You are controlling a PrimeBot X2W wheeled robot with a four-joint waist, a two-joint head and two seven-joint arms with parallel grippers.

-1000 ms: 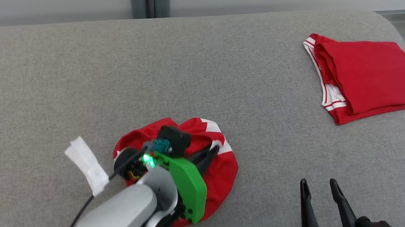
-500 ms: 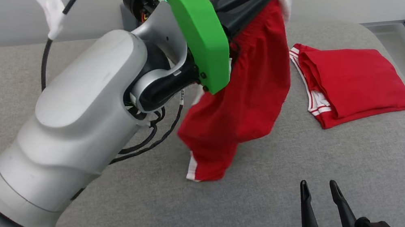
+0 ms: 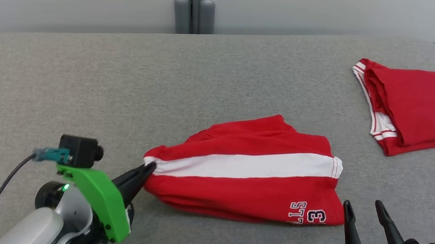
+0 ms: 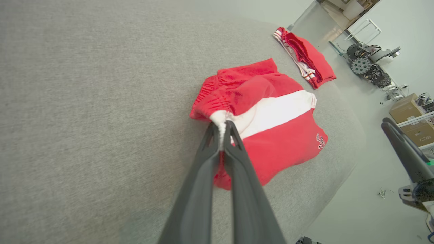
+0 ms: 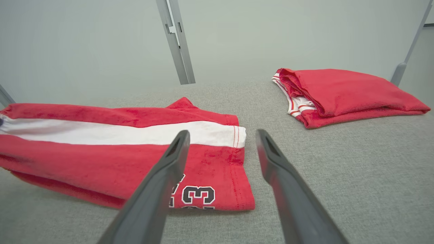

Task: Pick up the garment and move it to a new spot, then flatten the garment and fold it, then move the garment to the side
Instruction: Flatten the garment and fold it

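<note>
Open cushion [image 3: 73, 84] surrounds the garment [image 3: 241, 188]; folded red cloth [image 3: 428, 106] blocks far right.

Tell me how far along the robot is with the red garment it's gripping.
Looks done: the red shorts lie laid out on the grey cushion. In hand: the left gripper is shut on their waistband end. To do: flattening, folding and moving them aside; the right gripper is open, clear of them.

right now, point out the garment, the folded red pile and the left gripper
garment [image 3: 240, 196]: head view, red panel below the white band
folded red pile [image 3: 433, 103]: head view, its flat top
left gripper [image 4: 221, 127]: left wrist view, between the jaws' tips
</note>
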